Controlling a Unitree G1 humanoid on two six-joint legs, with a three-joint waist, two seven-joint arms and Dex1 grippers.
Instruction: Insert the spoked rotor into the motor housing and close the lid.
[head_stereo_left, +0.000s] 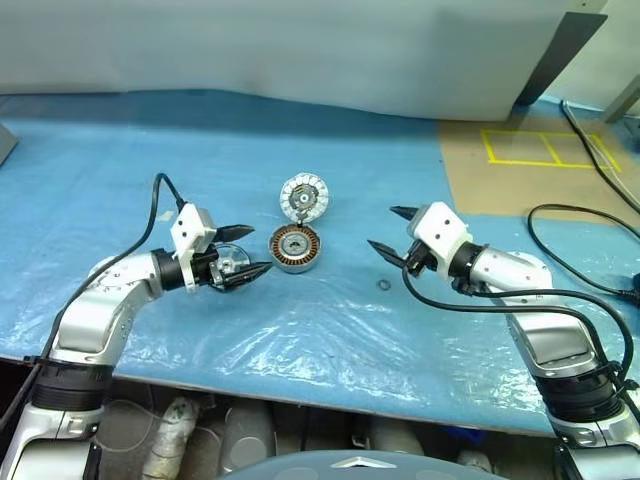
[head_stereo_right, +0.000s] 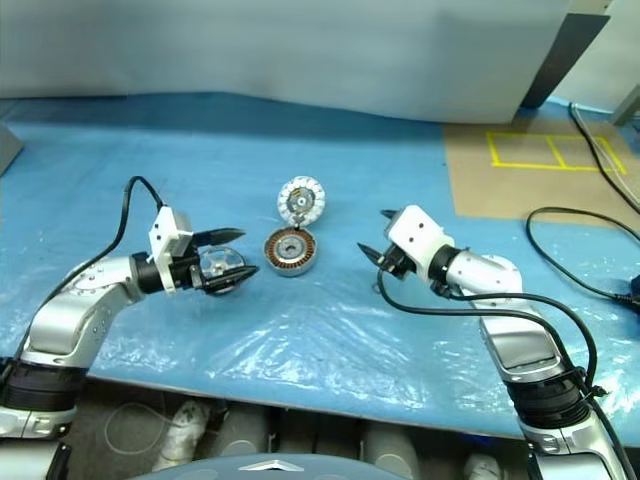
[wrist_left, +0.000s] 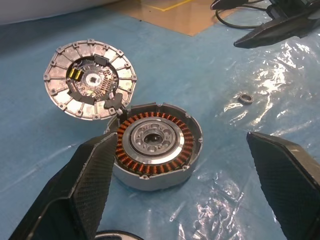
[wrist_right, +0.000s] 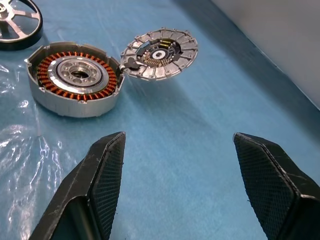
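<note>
L claw (head_stereo_left: 245, 252) & R claw (head_stereo_left: 386, 230) hover low over the blue-covered desk (head_stereo_left: 300, 340), both w/ fingers spread wide, holding nothing. Spoked rotor (head_stereo_right: 220, 268) lies on desk right at L claw's tips. Between claws sits motor housing (head_stereo_left: 295, 248), copper windings showing, lid (head_stereo_left: 304, 197) swung open at its far edge; small washer (head_stereo_left: 384, 285) near R claw.

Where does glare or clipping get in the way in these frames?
Left eye view: bright glare on the crinkled blue sheet in front of the motor housing. Left wrist view: glints beside the washer; the spoked rotor is cut by the frame edge. Right wrist view: rotor likewise clipped at a corner.
</note>
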